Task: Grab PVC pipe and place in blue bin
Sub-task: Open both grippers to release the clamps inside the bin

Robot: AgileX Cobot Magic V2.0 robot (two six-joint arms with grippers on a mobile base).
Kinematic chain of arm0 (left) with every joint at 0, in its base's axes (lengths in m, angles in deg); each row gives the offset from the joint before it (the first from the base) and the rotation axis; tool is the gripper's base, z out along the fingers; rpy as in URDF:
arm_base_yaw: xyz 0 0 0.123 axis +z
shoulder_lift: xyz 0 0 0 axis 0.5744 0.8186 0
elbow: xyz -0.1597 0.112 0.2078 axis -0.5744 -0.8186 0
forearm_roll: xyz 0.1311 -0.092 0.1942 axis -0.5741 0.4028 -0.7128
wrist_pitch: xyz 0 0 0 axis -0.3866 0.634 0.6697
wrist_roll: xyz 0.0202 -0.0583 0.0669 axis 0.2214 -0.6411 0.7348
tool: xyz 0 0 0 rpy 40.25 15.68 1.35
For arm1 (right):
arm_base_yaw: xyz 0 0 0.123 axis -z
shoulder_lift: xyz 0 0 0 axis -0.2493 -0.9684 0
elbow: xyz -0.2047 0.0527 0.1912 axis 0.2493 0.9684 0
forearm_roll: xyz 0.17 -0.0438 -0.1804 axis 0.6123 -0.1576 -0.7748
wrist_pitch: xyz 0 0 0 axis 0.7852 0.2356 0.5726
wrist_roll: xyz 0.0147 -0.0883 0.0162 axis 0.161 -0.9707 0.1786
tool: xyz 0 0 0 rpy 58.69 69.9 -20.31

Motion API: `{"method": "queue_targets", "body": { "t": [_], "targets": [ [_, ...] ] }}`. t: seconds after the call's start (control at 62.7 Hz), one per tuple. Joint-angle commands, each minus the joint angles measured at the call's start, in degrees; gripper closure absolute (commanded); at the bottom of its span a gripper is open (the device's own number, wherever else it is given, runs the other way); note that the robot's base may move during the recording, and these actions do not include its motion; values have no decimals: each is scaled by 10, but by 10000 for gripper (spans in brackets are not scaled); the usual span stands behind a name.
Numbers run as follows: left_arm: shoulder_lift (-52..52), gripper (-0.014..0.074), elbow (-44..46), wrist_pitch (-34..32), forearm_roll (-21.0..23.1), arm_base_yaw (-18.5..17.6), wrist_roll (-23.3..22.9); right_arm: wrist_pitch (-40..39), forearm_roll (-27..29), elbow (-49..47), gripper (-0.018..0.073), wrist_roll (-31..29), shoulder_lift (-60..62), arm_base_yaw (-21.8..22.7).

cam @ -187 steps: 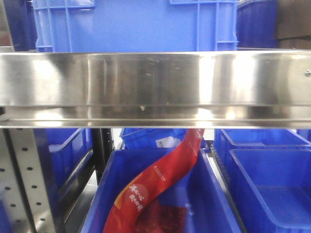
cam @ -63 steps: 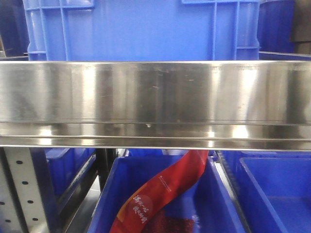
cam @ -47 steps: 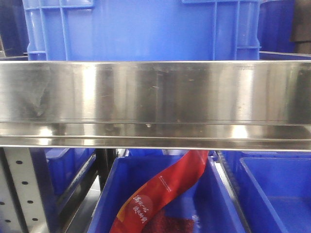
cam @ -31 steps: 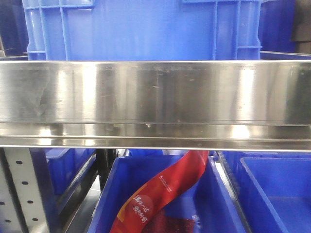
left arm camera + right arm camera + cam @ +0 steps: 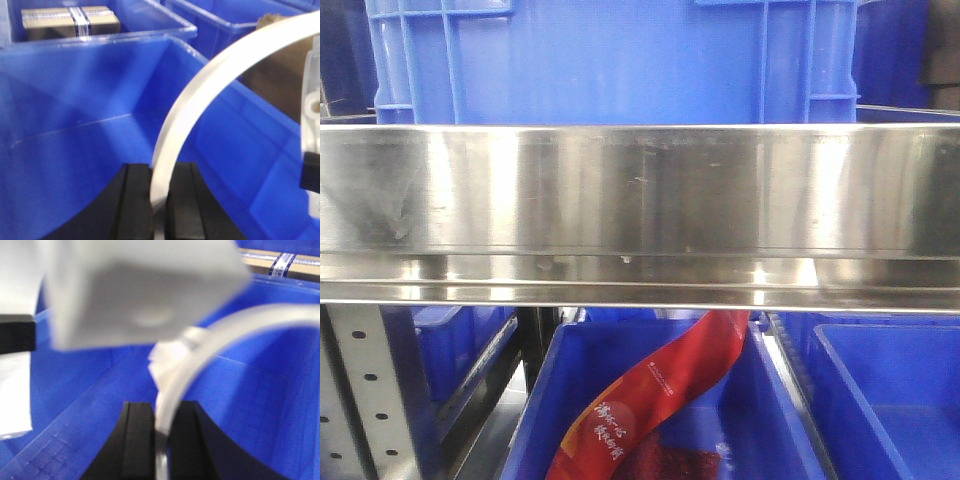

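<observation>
The PVC pipe (image 5: 210, 75) is a whitish, bendy tube held at both ends. In the left wrist view my left gripper (image 5: 159, 167) is shut on one end, and the pipe arcs up to the right. In the right wrist view my right gripper (image 5: 162, 407) is shut on the other end of the pipe (image 5: 250, 320). Both grippers hang over the inside of a blue bin (image 5: 100, 42), whose wall also shows in the right wrist view (image 5: 260, 390). Neither gripper nor the pipe shows in the front view.
A taped cardboard box (image 5: 70, 20) lies in the bin behind. The other arm's white body (image 5: 135, 285) looms close above my right gripper. In front, a steel shelf rail (image 5: 640, 210) carries a big blue crate (image 5: 610, 60). A red bag (image 5: 650, 400) lies in a lower bin.
Since 3 s ago the front view has shifted, with the shelf rail now lower in frame. Over the last second only the reflections on the rail differ.
</observation>
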Motion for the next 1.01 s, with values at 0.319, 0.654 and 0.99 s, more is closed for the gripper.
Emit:
{"method": "queue_targets", "body": {
  "t": [0.319,0.654,0.99],
  "targets": [
    [-6,246,8,11,9,-3,-4,-1,7,-7,214,-3,8,-1],
    [-66,528,8,31,-24,-3,-4,-5,7,-7,664,-3,62,0],
    [-114,707,4,79,-16,-3,-19,18,10,-6,727,16,113,0]
  ]
}}
